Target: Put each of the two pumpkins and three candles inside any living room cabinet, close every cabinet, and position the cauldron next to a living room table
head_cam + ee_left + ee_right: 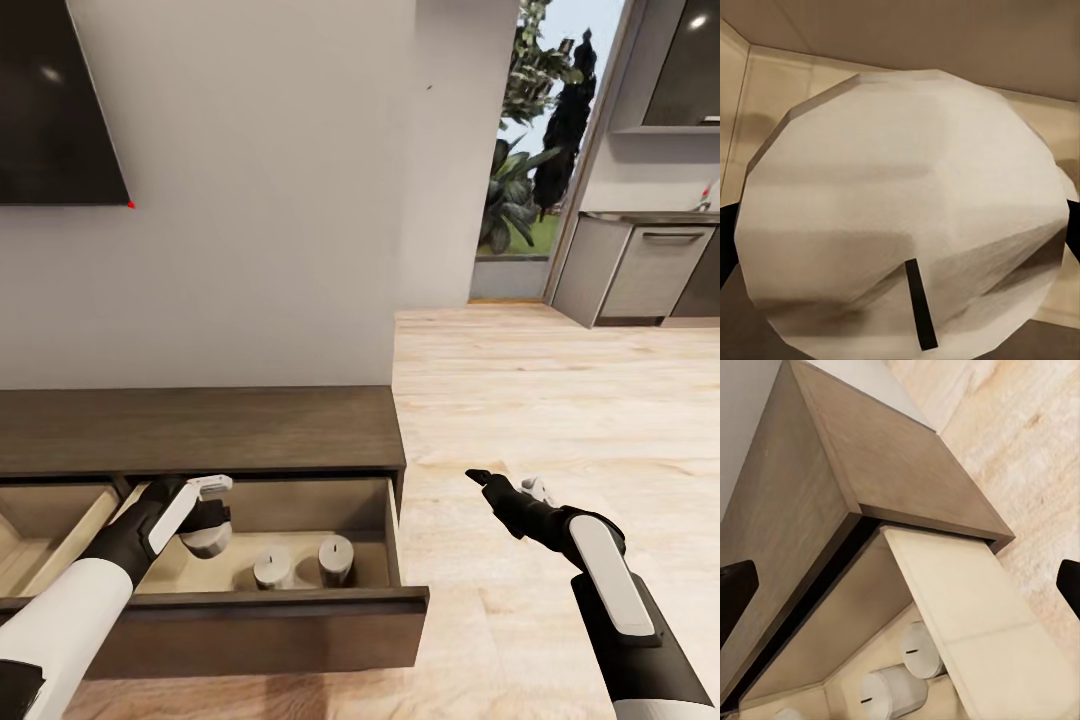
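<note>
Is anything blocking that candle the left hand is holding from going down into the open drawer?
Nothing visible does. The left gripper holds a candle right over the open drawer. Two other candles stand inside to its right, apart from it, with bare drawer floor beneath the held one.

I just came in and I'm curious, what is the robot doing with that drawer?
The robot's left gripper holds a grey candle over the open drawer of the low brown cabinet. Two more candles already stand inside the drawer. The right gripper hangs open over the wood floor, holding nothing.
</note>
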